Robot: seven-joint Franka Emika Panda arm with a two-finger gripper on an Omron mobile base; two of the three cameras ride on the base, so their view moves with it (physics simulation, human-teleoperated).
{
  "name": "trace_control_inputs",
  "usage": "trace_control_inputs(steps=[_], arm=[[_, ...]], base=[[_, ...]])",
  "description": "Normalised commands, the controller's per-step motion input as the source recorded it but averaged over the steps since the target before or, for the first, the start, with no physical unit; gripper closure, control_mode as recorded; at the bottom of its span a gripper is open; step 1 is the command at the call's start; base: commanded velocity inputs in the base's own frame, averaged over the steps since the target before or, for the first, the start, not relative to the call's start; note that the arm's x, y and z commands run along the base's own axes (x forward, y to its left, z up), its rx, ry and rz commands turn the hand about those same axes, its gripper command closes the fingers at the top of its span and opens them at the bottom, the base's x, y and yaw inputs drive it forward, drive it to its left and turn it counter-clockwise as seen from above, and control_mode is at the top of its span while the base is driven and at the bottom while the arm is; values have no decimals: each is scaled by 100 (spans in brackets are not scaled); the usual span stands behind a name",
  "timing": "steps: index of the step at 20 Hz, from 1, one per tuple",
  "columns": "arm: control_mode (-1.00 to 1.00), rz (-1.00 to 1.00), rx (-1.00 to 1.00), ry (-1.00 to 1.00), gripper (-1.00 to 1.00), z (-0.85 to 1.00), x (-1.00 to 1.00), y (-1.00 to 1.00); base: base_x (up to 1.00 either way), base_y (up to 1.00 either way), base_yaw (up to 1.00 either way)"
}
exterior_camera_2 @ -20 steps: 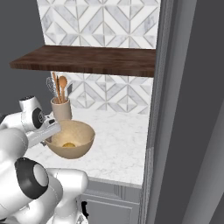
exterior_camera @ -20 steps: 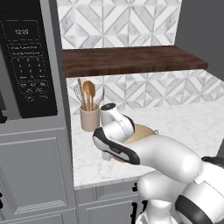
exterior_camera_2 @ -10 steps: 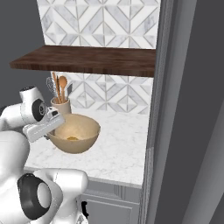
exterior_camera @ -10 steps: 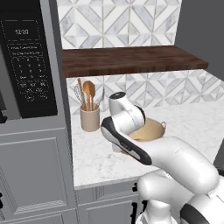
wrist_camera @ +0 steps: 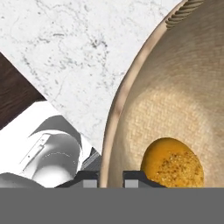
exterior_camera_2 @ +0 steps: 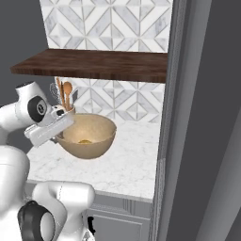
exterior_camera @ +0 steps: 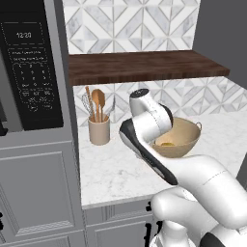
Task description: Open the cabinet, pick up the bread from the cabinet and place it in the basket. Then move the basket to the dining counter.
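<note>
The tan woven basket [exterior_camera: 183, 137] [exterior_camera_2: 92, 132] [wrist_camera: 175, 87] is over the white tiled-back worktop, right of the utensil crock. The golden-orange bread [exterior_camera: 167, 144] [exterior_camera_2: 84, 141] [wrist_camera: 172, 162] lies in its bottom. My gripper [wrist_camera: 111, 178] [exterior_camera_2: 59, 137] is shut on the basket's near rim, one finger inside and one outside. I cannot tell whether the basket's base touches the worktop. The cabinet's dark brown board [exterior_camera: 144, 67] [exterior_camera_2: 94, 63] runs above. The dining counter is out of view.
A beige crock of wooden utensils [exterior_camera: 99, 130] [exterior_camera_2: 65, 106] stands at the wall left of the basket. A black microwave [exterior_camera: 29, 72] sits in the tall grey unit at left. A tall grey panel [exterior_camera_2: 188, 117] closes off the worktop [exterior_camera: 111, 173] on the right.
The arm has carried the basket, bread inside, to the right along the worktop, away from the crock. The gripper has stayed shut on the rim.
</note>
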Motion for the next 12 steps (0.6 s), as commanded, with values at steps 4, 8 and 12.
trace_control_inputs(steps=[4, 8, 12], arm=[[-100, -16, -4, -1, 100, 66, -49, -12], [-100, -5, 0, -9, 100, 55, -83, 0], [-100, -1, -1, -10, 100, 40, -67, 0]], base=[[0, 0, 0], [0, 0, 0], [0, 0, 0]])
